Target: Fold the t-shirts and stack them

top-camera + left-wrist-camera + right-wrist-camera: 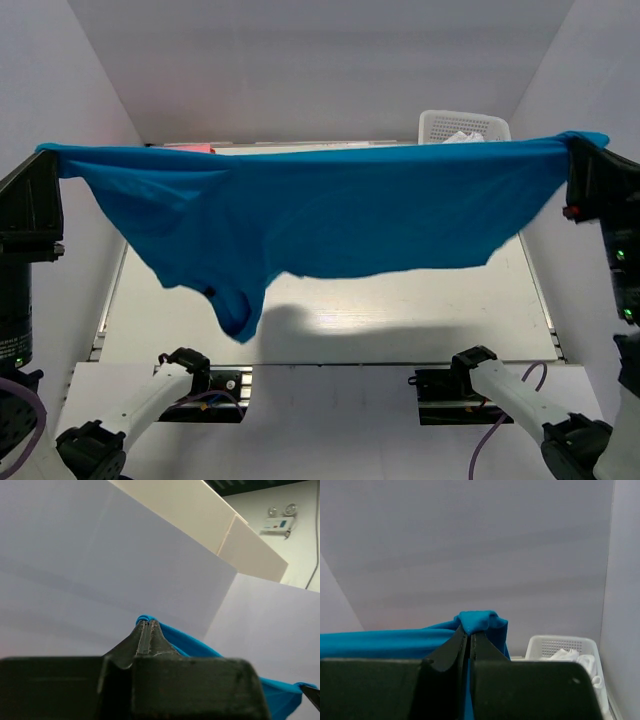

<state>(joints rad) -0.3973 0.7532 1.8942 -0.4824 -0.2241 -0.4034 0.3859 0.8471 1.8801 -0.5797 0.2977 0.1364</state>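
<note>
A large bright blue t-shirt (330,215) hangs stretched in the air across the whole top view, sagging toward the table, with a sleeve drooping at lower left. My left gripper (50,152) is shut on its left corner, high at the left edge. In the left wrist view the pinched blue t-shirt (197,645) pokes out past the closed left gripper (146,624). My right gripper (580,145) is shut on the right corner, high at the right edge. The right wrist view shows the blue t-shirt (380,642) bunched over the closed right gripper (470,632).
A white lattice basket (463,125) with white cloth inside stands at the back right of the table, also in the right wrist view as the basket (560,647). A sliver of pink cloth (190,148) shows at the back left behind the shirt. White walls enclose the table (400,310).
</note>
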